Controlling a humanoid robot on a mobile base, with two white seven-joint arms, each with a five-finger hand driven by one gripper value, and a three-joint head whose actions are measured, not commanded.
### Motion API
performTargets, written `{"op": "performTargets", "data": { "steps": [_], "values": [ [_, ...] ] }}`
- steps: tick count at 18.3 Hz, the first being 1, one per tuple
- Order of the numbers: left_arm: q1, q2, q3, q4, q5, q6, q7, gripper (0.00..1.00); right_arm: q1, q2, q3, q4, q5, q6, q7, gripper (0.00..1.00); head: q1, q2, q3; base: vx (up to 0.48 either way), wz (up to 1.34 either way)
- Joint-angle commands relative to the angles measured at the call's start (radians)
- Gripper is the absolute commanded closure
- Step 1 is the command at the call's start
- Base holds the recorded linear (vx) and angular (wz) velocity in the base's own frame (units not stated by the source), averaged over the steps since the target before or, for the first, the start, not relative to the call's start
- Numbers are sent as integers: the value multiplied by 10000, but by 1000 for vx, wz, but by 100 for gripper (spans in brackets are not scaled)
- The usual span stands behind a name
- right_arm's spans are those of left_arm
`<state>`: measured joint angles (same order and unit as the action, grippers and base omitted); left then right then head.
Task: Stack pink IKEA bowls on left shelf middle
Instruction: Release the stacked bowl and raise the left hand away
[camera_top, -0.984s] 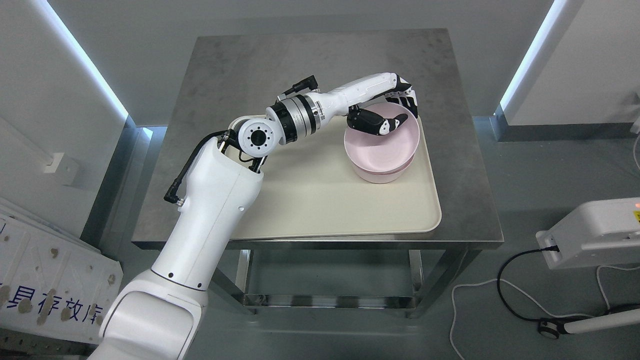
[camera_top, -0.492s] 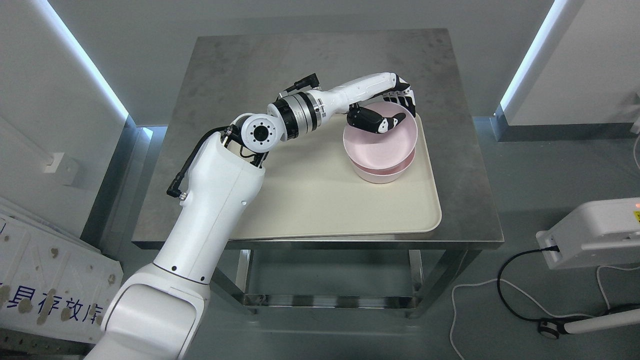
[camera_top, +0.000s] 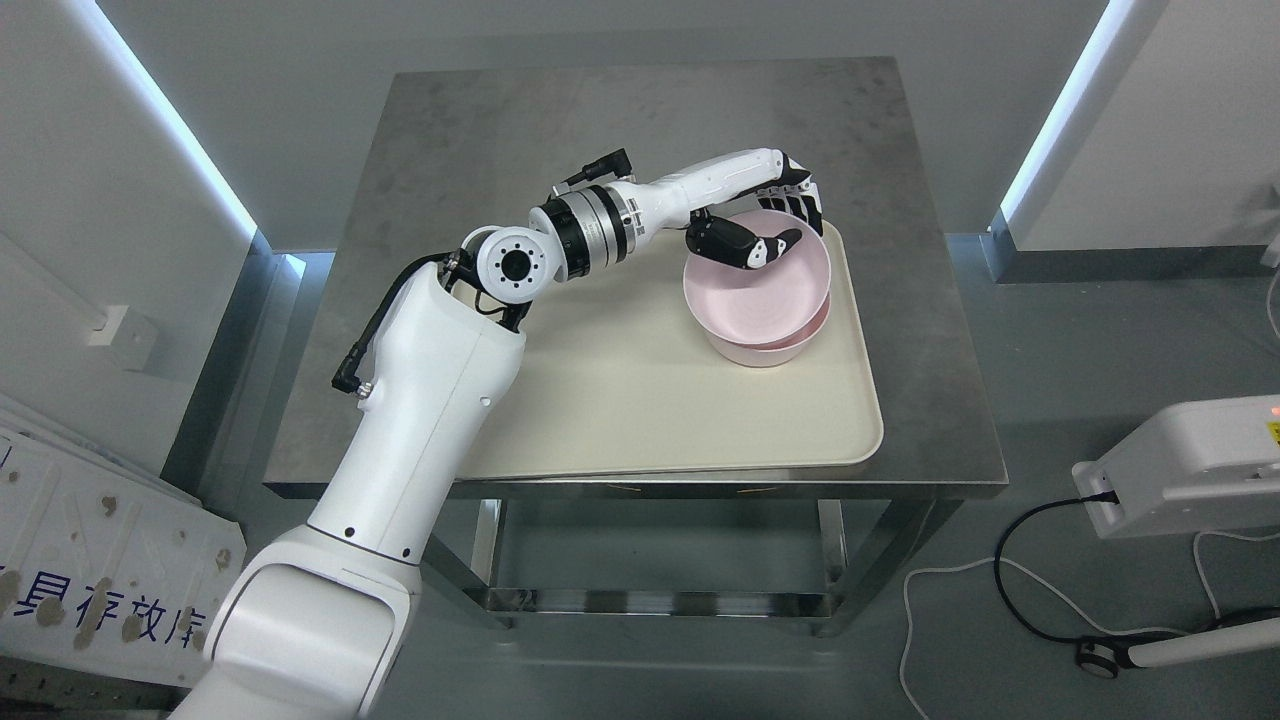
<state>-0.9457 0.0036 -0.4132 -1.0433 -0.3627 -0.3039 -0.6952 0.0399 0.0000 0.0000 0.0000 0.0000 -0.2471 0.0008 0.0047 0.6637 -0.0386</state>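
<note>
Two pink bowls sit nested on a cream tray (camera_top: 650, 400) on a steel table (camera_top: 480, 130). The upper pink bowl (camera_top: 745, 300) is tilted and sits off-centre over the lower pink bowl (camera_top: 775, 350). My left hand (camera_top: 780, 225) grips the upper bowl's far rim, with the thumb inside the bowl and the fingers (camera_top: 805, 205) outside behind the rim. The left arm reaches in from the lower left across the tray. The right arm is out of view.
A white device (camera_top: 1190, 465) with a cable stands on the floor at the right. A white panel with print (camera_top: 90, 590) leans at the lower left. Walls with light strips flank the table on both sides.
My left hand has hardly moved, and neither has the upper bowl.
</note>
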Motion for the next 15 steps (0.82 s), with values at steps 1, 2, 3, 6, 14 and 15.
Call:
{"op": "performTargets", "data": {
  "steps": [1, 2, 3, 6, 14, 15],
  "values": [
    [85, 139, 724, 202, -9, -74, 18, 41, 0, -175, -46, -175, -16, 1, -8, 0, 0, 0, 0, 0, 0],
    [85, 139, 1121, 49, 68, -150, 18, 38, 0, -175, -46, -175, -16, 1, -8, 0, 0, 0, 0, 0, 0],
    [85, 139, 1687, -180, 99, -364, 18, 35, 0, -175, -46, -175, -16, 1, -8, 0, 0, 0, 0, 0, 0],
    [85, 139, 3268, -1145, 921, -1100, 19, 34, 0, -175, -46, -175, -16, 1, -8, 0, 0, 0, 0, 0, 0],
    [3611, 139, 3093, -4968, 3382, -1210, -2021, 27, 0, -175, -46, -175, -16, 1, -8, 0, 0, 1, 0, 0, 0],
    [3659, 139, 2694, -4969, 3275, -1210, -2022, 23, 0, -175, -46, -175, -16, 1, -8, 0, 0, 1, 0, 0, 0]
  ]
}}
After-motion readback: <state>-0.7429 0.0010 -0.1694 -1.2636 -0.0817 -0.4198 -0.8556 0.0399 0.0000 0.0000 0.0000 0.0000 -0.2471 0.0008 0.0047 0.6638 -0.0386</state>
